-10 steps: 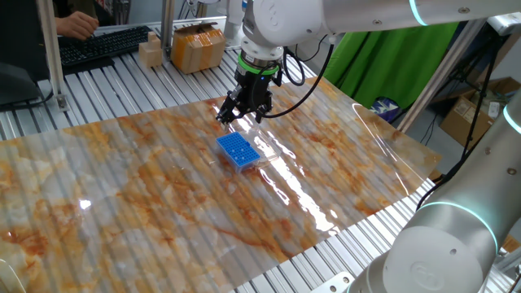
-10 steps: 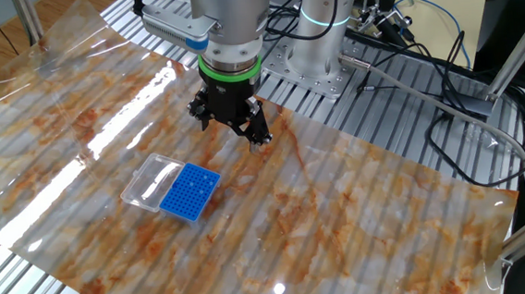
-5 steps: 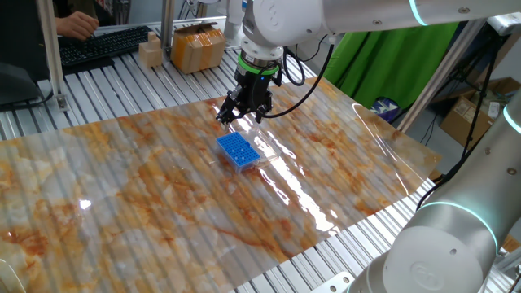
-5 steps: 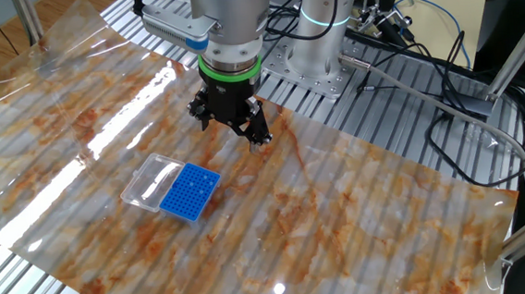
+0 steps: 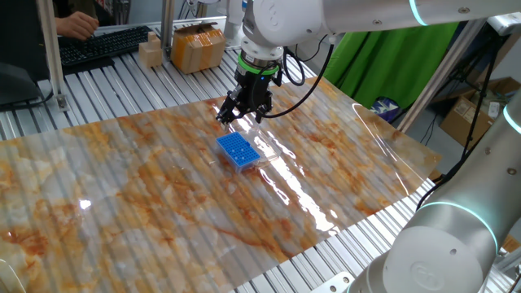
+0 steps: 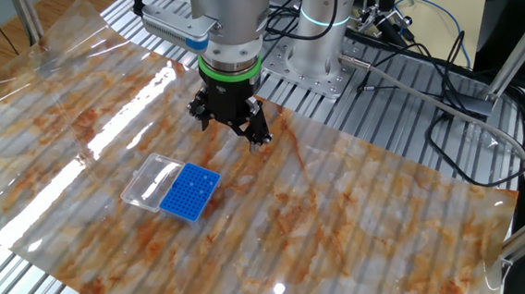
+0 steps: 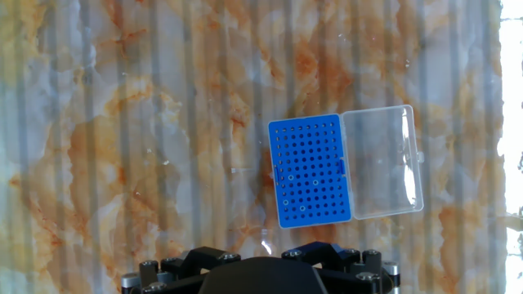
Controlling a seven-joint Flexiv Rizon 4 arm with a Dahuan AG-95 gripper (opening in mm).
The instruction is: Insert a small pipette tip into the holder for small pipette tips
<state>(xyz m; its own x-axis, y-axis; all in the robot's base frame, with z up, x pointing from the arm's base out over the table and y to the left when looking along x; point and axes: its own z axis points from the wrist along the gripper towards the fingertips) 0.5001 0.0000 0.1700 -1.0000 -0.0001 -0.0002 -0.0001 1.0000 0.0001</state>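
Blue plastic, the holder for small pipette tips (image 7: pixel 309 170) looks light and easily nudged beside the empty, wide-spread gripper (image 6: pixel 232 131); a loose tip I can't make out, maybe too small.

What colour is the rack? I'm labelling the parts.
Bright blue rack, dotted with a grid of small holes; the hand view shows it best.

holder for small pipette tips (image 6: pixel 190 191) lies flat on the mat (image 6: pixel 360 214), its opened lid (image 6: pixel 152 182) beside it; gripper (image 6: pixel 232 131) hangs above the mat nearby, not over the holder.
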